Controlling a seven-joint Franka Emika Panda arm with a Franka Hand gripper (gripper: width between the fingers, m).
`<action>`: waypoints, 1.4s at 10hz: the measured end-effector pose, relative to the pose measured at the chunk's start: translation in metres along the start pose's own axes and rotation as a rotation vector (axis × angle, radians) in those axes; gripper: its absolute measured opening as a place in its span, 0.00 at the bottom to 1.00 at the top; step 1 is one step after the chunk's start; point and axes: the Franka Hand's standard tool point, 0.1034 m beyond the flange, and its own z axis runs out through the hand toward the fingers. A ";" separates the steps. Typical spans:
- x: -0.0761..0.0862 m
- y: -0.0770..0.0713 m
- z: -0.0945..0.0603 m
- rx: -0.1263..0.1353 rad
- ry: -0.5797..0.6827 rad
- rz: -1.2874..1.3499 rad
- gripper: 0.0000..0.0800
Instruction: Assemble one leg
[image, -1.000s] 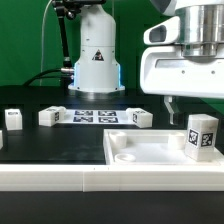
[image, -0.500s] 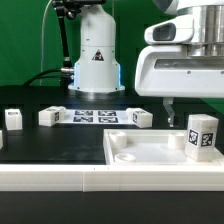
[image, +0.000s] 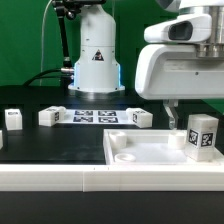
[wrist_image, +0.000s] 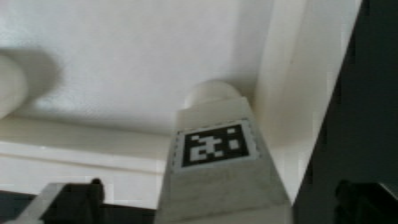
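The leg (image: 201, 135) — a small white plastic block with a black-and-white square tag on its face — is seen standing upright at the lower right of the exterior view. It is set on the wide white square panel (image: 140, 152) with a raised rim, near that panel's end on the exterior view's right.

The white two-finger gripper (wrist_image: 222, 205) is held directly over the leg, and its bulky white housing fills the upper right of the exterior view. One dark finger (image: 170, 114) is seen hanging down just beside the leg on the exterior view's left, apart from it. The other finger is cut off by the frame edge. In the wrist view the leg is seen from above between the two dark fingertips, with a gap on either side. The jaws are therefore spread and nothing is grasped.

Three more small white tagged blocks are spread in a row across the middle of the exterior view, on the black table top (image: 30, 140): one at the left edge (image: 9, 119), one left of centre (image: 50, 116) and one right of centre (image: 141, 117). Between the last two the thin flat white marker board (image: 95, 115) is laid. Behind it, at the upper centre, the arm's white base (image: 97, 55) is seen against a green backdrop (image: 25, 40) — and a long white bar (image: 60, 180) is stretched across the bottom of the frame.
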 end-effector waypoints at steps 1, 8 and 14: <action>0.000 0.000 0.000 -0.001 0.000 0.000 0.81; 0.000 0.000 0.000 0.004 0.001 0.226 0.36; -0.004 -0.007 0.002 0.007 0.039 0.973 0.36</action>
